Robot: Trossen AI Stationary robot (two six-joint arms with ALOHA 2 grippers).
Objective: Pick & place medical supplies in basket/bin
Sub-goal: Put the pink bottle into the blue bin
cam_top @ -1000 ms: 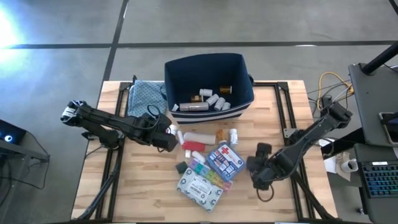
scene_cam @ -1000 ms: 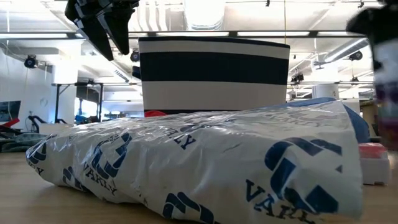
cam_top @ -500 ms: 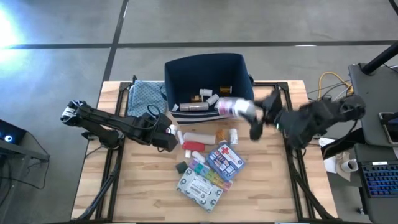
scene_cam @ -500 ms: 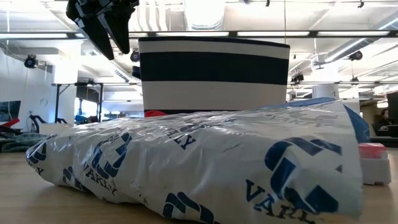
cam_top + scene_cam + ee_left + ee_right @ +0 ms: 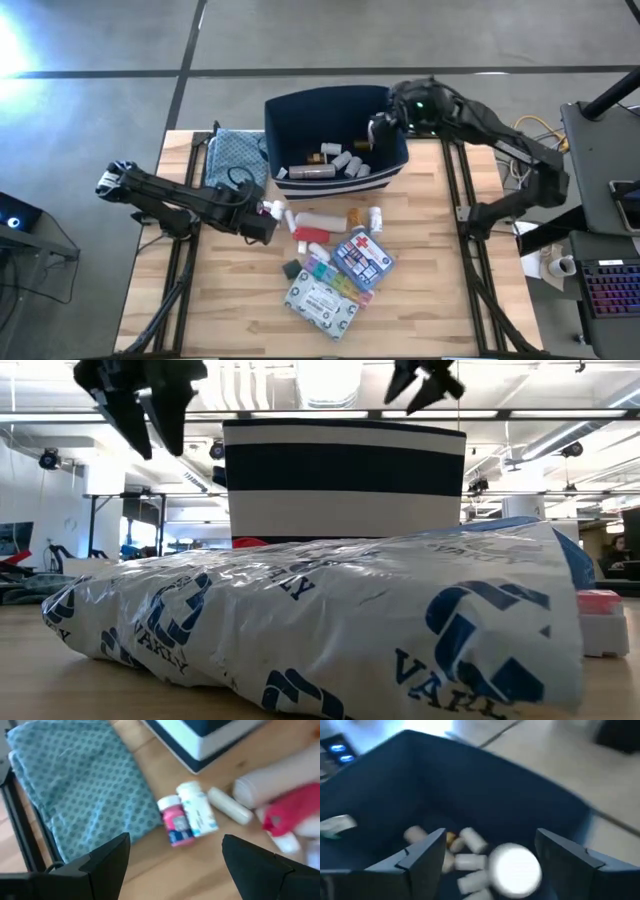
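Right gripper [image 5: 382, 127] is hanging over the navy bin's [image 5: 300, 112] right rim, fingers spread; a white bottle [image 5: 515, 870] is sitting between them, unpinched. Left gripper [image 5: 268, 222] is waiting spread beside the table supplies [image 5: 335, 252].

even, bright overhead light fills the room; ceiling strip lamps [image 5: 330, 385] glow white in the low view. a hard glare spot burns on the concrete floor [image 5: 20, 40] at the far left. shadows on the wooden table [image 5: 440, 300] are soft and faint. the crinkled plastic packet [image 5: 320, 620] close to the low camera catches shiny highlights. both wrist views are smeared with motion blur (edges of the navy bin [image 5: 470, 795] and the small bottles [image 5: 187, 817] run soft), and a falling white bottle [image 5: 515, 870] shows as an overexposed blob.
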